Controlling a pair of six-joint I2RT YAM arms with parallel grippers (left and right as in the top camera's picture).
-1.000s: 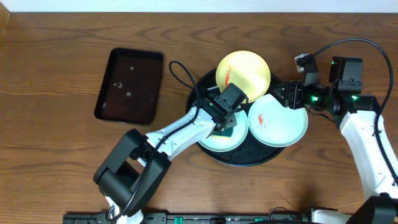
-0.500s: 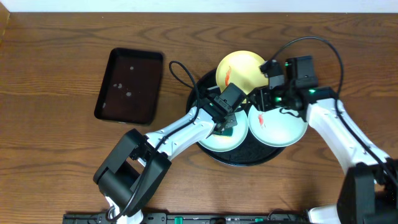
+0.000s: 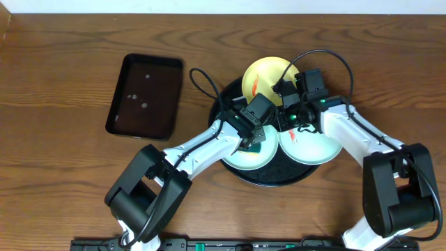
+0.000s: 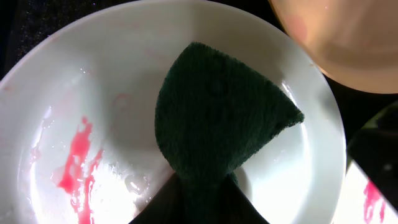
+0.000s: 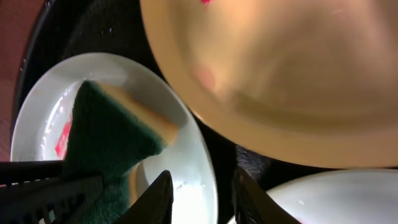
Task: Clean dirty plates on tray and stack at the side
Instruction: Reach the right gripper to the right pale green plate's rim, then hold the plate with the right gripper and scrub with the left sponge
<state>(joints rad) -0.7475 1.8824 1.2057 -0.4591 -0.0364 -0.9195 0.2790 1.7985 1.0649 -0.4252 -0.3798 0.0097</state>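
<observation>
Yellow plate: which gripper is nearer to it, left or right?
Right. The right gripper hovers beside the yellow plate; the left gripper, holding a sponge, is farther off, over a white plate.

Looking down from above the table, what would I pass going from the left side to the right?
rectangular black tray → left pale plate → right pale plate
</observation>
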